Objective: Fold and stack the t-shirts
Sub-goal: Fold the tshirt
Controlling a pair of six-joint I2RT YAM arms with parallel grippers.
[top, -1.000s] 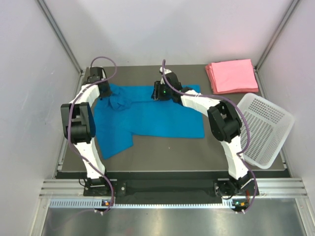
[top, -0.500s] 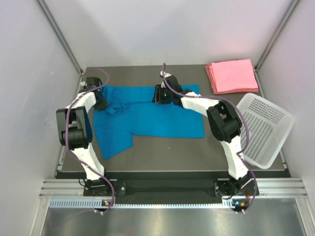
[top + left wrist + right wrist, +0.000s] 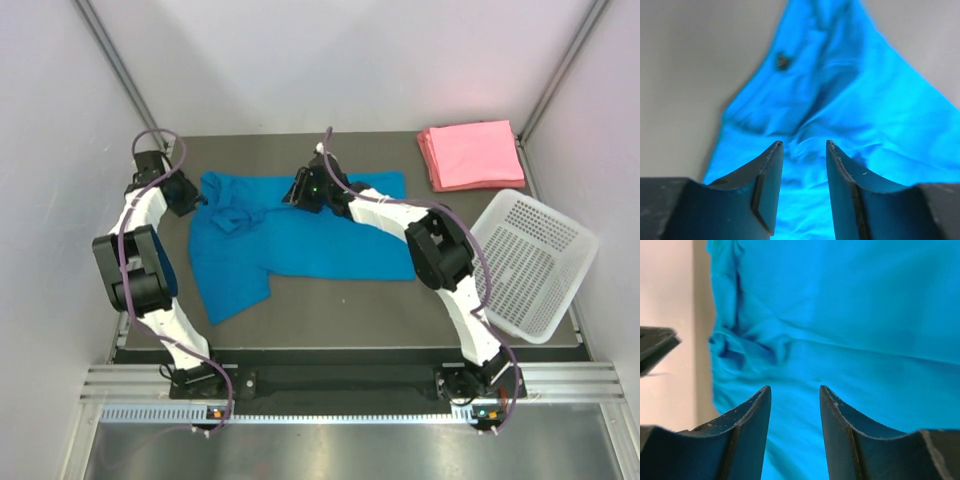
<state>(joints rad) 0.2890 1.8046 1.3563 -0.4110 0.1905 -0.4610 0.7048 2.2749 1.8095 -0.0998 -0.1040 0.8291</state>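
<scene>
Cloth unfolded: the blue t-shirt (image 3: 300,245) lies rumpled on the surface (image 3: 350,310). We see left claw (image 3: 802,145) and right claw (image 3: 792,388) spread, empty, above it, probably to straighten it. Folded pink t-shirts (image 3: 470,153) wait far-right.

Right arm (image 3: 385,208) hides part of blue t-shirt (image 3: 300,245).

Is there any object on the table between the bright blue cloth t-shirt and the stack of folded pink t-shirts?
Nothing visible. Only bare grey table separates the bright blue cloth t-shirt from the folded pink t-shirts; the white perforated plastic basket sits off that path.
</scene>
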